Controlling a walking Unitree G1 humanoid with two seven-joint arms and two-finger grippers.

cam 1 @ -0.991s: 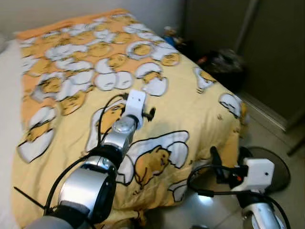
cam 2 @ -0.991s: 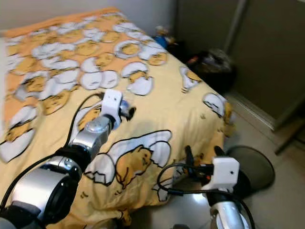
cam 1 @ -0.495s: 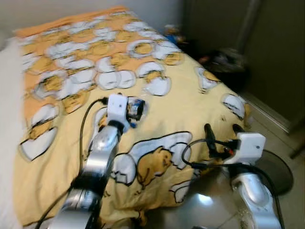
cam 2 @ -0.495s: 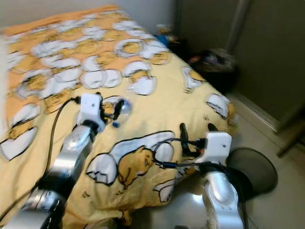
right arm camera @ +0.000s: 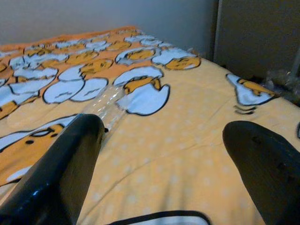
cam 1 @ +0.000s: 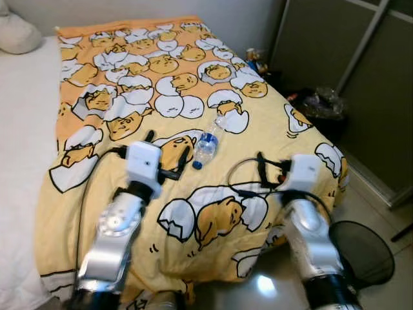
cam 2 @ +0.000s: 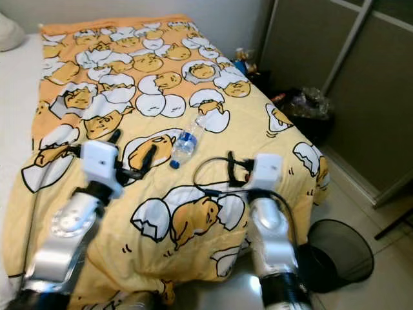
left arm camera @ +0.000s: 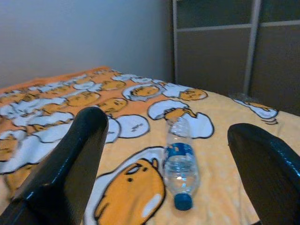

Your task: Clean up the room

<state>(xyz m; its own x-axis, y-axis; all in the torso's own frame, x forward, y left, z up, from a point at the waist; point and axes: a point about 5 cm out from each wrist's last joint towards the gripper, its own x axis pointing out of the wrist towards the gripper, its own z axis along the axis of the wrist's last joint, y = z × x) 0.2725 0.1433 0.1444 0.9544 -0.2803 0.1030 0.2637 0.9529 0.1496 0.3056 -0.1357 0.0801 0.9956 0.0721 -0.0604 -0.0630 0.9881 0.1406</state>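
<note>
One bottle (cam 1: 206, 144) on bed (cam 1: 271, 123) | ahead of left claw (cam 1: 166, 151), released | right claw (cam 1: 272, 169) released, nearby

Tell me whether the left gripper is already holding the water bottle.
No. The left gripper is open, and the water bottle lies on the blanket ahead of its fingers, untouched.

Mid-frame, a clear glossy plastic bottle (cam 1: 208, 143) lies on the bed's matt, soft cloth blanket (cam 1: 277, 132). Lower frame, silver arms look like brushed metal; lower right, a black mesh bin (cam 1: 361, 252) stands on shiny floor tiles (cam 1: 268, 284).
</note>
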